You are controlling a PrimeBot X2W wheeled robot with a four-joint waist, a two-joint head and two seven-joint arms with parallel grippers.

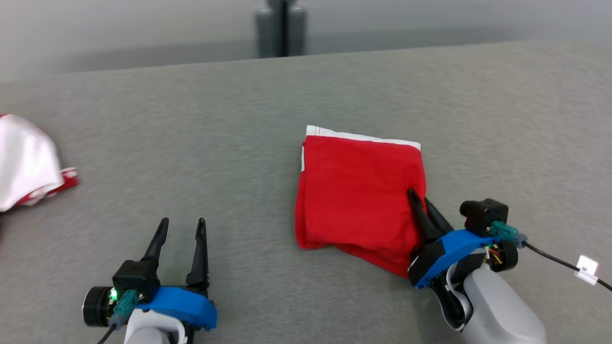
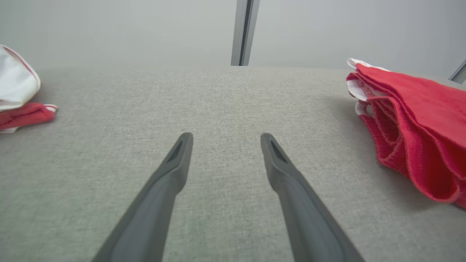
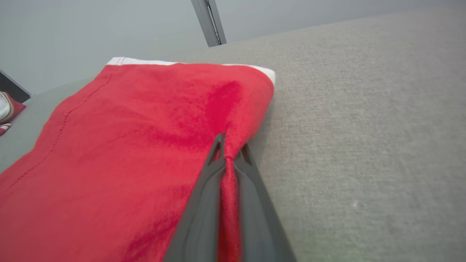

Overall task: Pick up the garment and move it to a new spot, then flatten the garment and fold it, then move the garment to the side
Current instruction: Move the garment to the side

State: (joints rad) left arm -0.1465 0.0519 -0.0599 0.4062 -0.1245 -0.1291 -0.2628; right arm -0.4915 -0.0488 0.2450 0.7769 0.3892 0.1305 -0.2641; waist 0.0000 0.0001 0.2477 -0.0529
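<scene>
With the garment (image 1: 358, 191) folded, our right fingers (image 3: 211, 171) clamped on its edge and left fingers (image 2: 174, 160) spread idle, we judge the move aside starting: lift gently, keeping folds.

1. Bare tabletop (image 1: 191, 143) from 10 to 12 o'clock, ahead of my left gripper (image 1: 183, 220), fingers spread. Open lane.
2. Folded red garment (image 1: 358, 191) blocks 1 to 2 o'clock. My right gripper (image 1: 418, 196) is clamped on its 4 o'clock edge.
3. Heaped white-and-red cloth (image 1: 24, 162) at 9 o'clock, well apart from the garment.
4. Bare strip at 3 o'clock, right of the garment.
5. At 12 o'clock, dark post (image 1: 280, 28) beyond the far edge.
</scene>
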